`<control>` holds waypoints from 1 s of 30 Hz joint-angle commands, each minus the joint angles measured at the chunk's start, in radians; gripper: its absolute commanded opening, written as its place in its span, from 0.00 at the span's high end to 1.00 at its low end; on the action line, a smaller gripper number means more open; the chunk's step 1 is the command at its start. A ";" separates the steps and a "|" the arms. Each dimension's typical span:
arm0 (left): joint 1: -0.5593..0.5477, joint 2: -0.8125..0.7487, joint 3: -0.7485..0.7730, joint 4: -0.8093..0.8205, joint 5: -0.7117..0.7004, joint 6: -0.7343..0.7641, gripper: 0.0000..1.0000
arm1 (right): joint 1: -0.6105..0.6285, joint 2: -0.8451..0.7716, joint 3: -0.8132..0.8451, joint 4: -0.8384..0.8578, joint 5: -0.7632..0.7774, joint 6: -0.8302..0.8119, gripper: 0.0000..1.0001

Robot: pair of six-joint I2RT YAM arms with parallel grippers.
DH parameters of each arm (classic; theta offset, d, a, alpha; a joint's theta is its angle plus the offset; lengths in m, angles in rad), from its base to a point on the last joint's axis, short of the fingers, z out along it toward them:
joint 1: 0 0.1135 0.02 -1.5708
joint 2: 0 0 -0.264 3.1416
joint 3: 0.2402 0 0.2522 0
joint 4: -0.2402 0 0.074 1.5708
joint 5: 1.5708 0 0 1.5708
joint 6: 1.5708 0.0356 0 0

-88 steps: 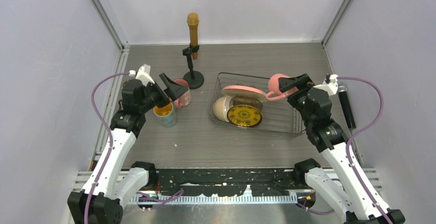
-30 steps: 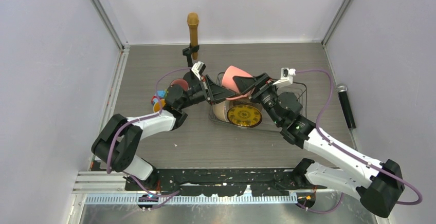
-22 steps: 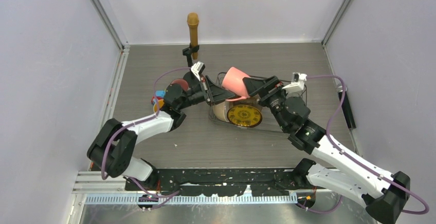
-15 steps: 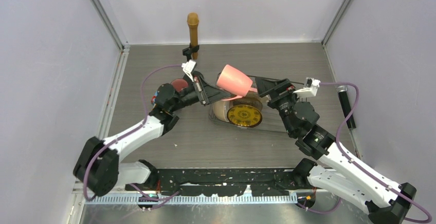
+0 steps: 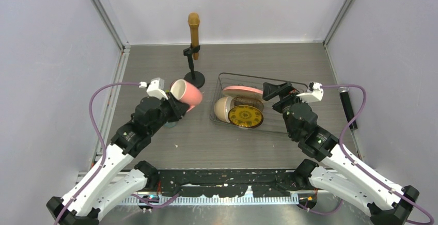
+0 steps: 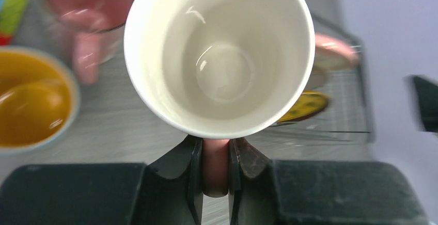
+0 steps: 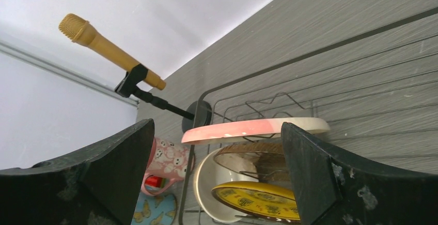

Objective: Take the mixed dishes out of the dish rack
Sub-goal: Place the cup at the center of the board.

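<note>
The left arm rose from its base with the elbow bent, the forearm reaching forward and the wrist turned to its right. The left gripper [image 6: 215, 158] had its fingers nearly together, pinched on the handle of a pink mug [image 5: 187, 93]. The mug hung in the air on its side just past the fingertips, its cream mouth facing back at the wrist. Below and left of that hand stood a mug with yellow inside [image 6: 31, 101] and another pink mug [image 6: 88, 13]. The microphone stand [image 5: 194, 78] was close beyond the held mug. A strip of grey table [image 5: 206, 137] separated the mug from the dish rack [image 5: 258, 76] on the hand's right. The right arm leaned in over the rack's right end, elbow low, wrist level. The right gripper [image 5: 272, 89] had its jaws spread wide with nothing between them. Ahead of its fingertips and apart from them were the large pink-and-cream plate [image 7: 255, 129], a brownish bowl [image 7: 253, 160], a cream bowl [image 5: 222, 109] and the small yellow patterned plate [image 7: 253, 199]. Behind the right wrist, a black microphone [image 5: 347, 103] lay along the side wall.
</note>
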 commanded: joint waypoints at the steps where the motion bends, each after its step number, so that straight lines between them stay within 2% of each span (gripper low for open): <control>1: 0.000 0.008 0.045 -0.228 -0.228 0.056 1.00 | -0.003 -0.004 0.042 0.002 0.083 -0.056 0.01; 9: -0.023 0.044 0.011 -0.267 -0.260 0.086 1.00 | -0.003 0.039 0.093 -0.026 0.105 -0.131 0.01; 14: -0.047 0.050 -0.057 -0.187 -0.284 0.093 1.00 | -0.003 0.076 0.101 -0.034 0.100 -0.156 0.01; 17: -0.069 0.071 -0.094 -0.108 -0.280 0.102 1.00 | -0.004 0.094 0.094 0.023 0.009 -0.225 0.01; 18: -0.074 0.078 -0.100 -0.097 -0.286 0.110 1.00 | -0.005 0.104 0.095 0.047 -0.020 -0.304 0.01; 19: -0.076 0.085 -0.103 -0.092 -0.292 0.113 1.00 | -0.004 0.113 0.101 0.054 -0.113 -0.368 0.01; 20: -0.079 0.089 -0.108 -0.089 -0.301 0.114 1.00 | -0.004 0.118 0.116 0.043 -0.165 -0.504 0.01; 23: -0.080 0.093 -0.145 -0.038 -0.299 0.113 1.00 | -0.004 0.165 0.170 -0.032 -0.421 -0.720 0.01; 27: -0.091 0.107 -0.183 0.004 -0.334 0.106 1.00 | -0.005 0.281 0.277 -0.174 -0.580 -0.975 0.01; 30: -0.091 0.131 -0.190 0.005 -0.355 0.107 1.00 | -0.020 0.378 0.389 -0.284 -0.605 -1.035 0.02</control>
